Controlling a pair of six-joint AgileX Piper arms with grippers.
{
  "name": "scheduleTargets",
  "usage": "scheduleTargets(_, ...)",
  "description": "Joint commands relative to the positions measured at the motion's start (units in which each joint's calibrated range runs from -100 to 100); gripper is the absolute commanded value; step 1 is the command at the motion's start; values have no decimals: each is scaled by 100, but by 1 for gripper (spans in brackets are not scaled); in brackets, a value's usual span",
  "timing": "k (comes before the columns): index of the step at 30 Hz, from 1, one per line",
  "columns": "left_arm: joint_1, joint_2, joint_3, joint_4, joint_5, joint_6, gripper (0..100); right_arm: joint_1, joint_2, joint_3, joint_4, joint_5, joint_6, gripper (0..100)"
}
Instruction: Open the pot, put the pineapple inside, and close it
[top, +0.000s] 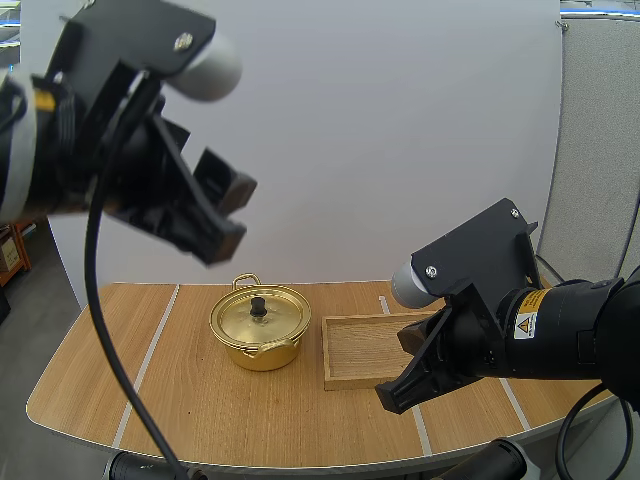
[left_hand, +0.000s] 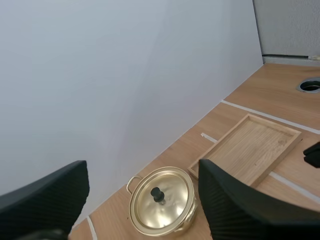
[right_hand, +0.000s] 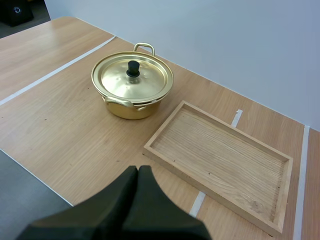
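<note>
Left hand is hanging high above the desk, fingers standing apart. Right hand is hovering by the wooden tray (bare boards showing), fingers pressed together. Gold pot is sitting just beside the tray, lid on, contents hidden.

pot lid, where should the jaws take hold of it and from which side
Take the black knob at the centre of the lid, coming straight down from above. It stands upright, proud of the shallow dome and slim enough to pinch, while the lid's rim sits flush on the pot, likely leaving no edge for the jaws.
</note>
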Motion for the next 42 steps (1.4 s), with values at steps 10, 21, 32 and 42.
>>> scheduleTargets(10, -7, -753, 1693, 25, 10, -225, 21, -85, -59, 28, -37, -58, -39, 0)
scheduleTargets(21, -7, -1928, 2959, 82, -232, -384, 0, -279, -59, 28, -158, -300, -49, 0)
scheduleTargets(32, -7, -2346, 3152, 814, -2237, -1661, 0, -734, -250, 28, -100, -1242, -49, 0)
scheduleTargets(42, -7, -2346, 3152, 1915, -3312, -3028, 0, -1090, -852, -12, 114, -2203, -49, 0)
